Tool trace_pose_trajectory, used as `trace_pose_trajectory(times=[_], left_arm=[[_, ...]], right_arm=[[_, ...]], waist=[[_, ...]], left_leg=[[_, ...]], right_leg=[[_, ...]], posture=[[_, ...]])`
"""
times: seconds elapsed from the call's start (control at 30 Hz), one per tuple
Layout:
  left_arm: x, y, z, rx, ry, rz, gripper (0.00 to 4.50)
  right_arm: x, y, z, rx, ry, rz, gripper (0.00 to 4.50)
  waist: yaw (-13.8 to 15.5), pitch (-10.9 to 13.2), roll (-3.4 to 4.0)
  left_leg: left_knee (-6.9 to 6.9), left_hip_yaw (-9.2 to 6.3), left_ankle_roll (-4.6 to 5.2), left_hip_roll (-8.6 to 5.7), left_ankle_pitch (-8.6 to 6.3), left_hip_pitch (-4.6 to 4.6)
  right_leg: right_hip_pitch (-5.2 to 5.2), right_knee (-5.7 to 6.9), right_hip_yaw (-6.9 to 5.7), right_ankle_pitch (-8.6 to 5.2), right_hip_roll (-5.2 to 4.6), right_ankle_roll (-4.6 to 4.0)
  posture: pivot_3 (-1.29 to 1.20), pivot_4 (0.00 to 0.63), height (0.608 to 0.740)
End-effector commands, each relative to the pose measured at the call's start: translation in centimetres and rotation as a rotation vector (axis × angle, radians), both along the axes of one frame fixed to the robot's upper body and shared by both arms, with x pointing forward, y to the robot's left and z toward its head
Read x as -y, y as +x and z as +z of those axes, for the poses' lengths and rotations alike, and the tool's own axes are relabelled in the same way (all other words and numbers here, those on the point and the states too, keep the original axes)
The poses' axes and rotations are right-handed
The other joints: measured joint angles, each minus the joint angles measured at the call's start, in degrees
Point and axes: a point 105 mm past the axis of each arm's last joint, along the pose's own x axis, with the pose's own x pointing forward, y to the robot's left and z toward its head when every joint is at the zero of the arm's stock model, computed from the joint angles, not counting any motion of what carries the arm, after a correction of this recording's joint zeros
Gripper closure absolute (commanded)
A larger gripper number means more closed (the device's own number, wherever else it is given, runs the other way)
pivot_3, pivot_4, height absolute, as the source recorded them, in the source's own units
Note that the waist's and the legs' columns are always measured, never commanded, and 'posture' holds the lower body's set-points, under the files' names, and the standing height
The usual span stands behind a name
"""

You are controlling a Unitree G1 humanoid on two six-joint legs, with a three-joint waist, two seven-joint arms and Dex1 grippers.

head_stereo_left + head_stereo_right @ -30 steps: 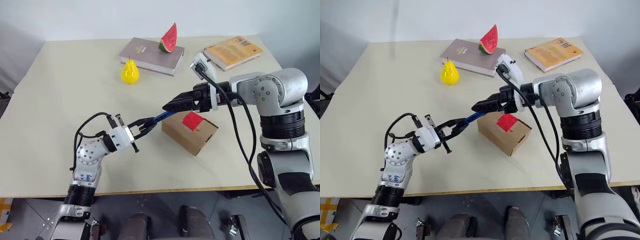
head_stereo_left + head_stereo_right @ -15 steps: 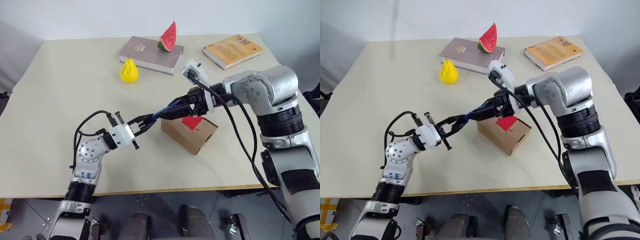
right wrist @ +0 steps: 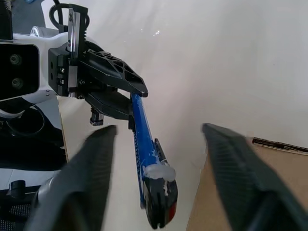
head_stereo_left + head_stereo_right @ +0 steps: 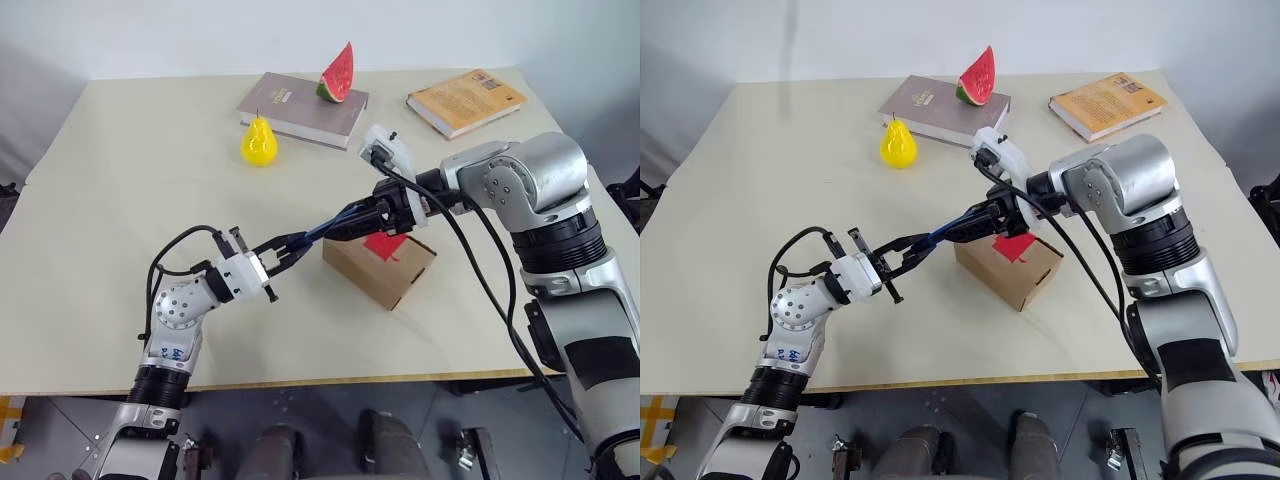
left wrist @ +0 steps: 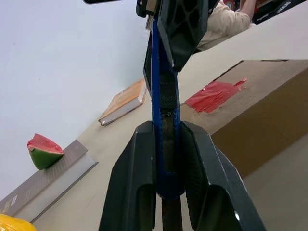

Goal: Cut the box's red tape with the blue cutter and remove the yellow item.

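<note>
Two pincers at one blue cutter [image 4: 322, 229]: left pincer [image 4: 290, 247] gripping its near end, right pincer [image 4: 345, 222] apart astride its box-pointing far end.

Taped box [image 4: 380, 265] on table; blue cutter [image 4: 318, 233] held aloft.

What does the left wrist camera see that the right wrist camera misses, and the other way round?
Left wrist view's extras: the red tape on the box, a watermelon slice on a grey book, and an orange book.
Right wrist view's extra: the white housing behind the left gripper.
Shared: the blue cutter, a part of the box, the left gripper shut on the cutter, and the right gripper with its jaws standing apart on either side of it.
</note>
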Motion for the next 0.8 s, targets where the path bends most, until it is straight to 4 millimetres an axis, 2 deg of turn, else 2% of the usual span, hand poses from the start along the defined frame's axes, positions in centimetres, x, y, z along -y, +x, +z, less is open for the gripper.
trace_pose_trajectory(times=[0.03,0.1,0.17,0.33,0.4,0.53,0.63,0.67,0.77,0.8], left_arm=[[-0.2,-0.2,0.3,0.022,-0.009,0.000,4.10],[-0.2,-0.3,0.2,0.021,-0.009,-0.001,4.10],[-0.2,-0.3,0.1,0.020,-0.008,-0.001,4.10],[-0.4,-0.2,-0.3,-0.037,-0.006,-0.004,4.10],[-1.6,0.9,-1.0,-0.214,-0.046,0.050,3.39],[-4.0,1.2,-0.9,-0.253,0.001,0.108,2.23],[-6.3,1.3,0.2,-0.301,-0.020,0.153,1.22],[-6.8,1.2,0.5,-0.313,-0.024,0.161,1.01],[-9.1,-0.5,1.5,-0.404,-0.012,0.149,0.11],[-9.5,-1.0,1.7,-0.429,-0.008,0.142,0.00]], right_arm=[[-0.3,-0.5,1.6,0.062,0.015,0.037,3.23],[-0.3,-0.7,1.5,0.062,0.010,0.042,3.91],[-0.3,-0.9,1.4,0.065,0.008,0.053,4.35],[-0.2,-1.2,1.2,0.072,0.003,0.059,4.33],[-0.1,-1.2,1.3,0.084,0.007,0.059,4.33],[0.5,-0.5,2.1,0.115,0.039,0.012,4.33],[1.4,0.4,2.2,0.142,0.050,-0.048,4.33],[1.6,0.6,2.2,0.148,0.051,-0.061,4.33],[2.6,1.1,2.6,0.161,0.079,-0.120,4.33],[2.8,1.1,2.7,0.164,0.084,-0.131,4.33]], waist=[[0.01,0.00,0.00],[0.02,0.00,0.00],[0.04,0.00,0.00],[0.04,0.00,0.00],[0.01,0.00,0.00],[-0.17,0.00,0.00],[-0.12,0.00,-0.01],[-0.14,0.00,-0.01],[-0.27,0.00,-0.01],[-0.36,0.01,0.00]], left_leg=[[0.00,0.00,0.00,0.00,0.00,0.00],[0.00,0.00,0.00,0.00,0.00,0.00],[0.01,-0.01,0.00,-0.01,0.00,0.00],[0.01,-0.01,0.00,0.00,0.00,0.00],[0.01,0.00,0.00,0.00,0.00,0.00],[-0.01,0.00,0.00,0.02,0.00,0.00],[-0.01,0.00,0.00,0.02,0.00,0.00],[-0.01,-0.01,0.00,0.03,0.00,0.00],[-0.04,-0.03,-0.01,0.03,0.00,-0.01],[-0.08,-0.03,-0.01,0.03,0.00,-0.02]], right_leg=[[0.00,0.00,0.00,0.00,0.00,0.00],[0.00,0.00,0.00,0.00,0.00,0.00],[0.00,0.00,0.00,0.00,0.00,0.00],[0.00,0.00,-0.01,0.00,-0.01,0.00],[0.00,0.00,-0.01,0.00,-0.01,0.00],[-0.04,0.04,0.01,0.00,0.02,0.00],[-0.04,0.04,0.01,0.00,0.01,0.00],[-0.04,0.03,0.01,0.00,0.01,0.00],[-0.04,0.02,0.00,0.00,0.00,0.00],[-0.06,0.01,0.01,0.00,-0.01,0.00]], posture=[[0.00,0.150,0.740],[0.00,0.150,0.740],[0.00,0.150,0.740],[0.00,0.150,0.740],[0.00,0.150,0.740],[0.00,0.150,0.740],[0.00,0.150,0.740],[0.00,0.150,0.740],[0.00,0.150,0.740],[0.00,0.150,0.740]])
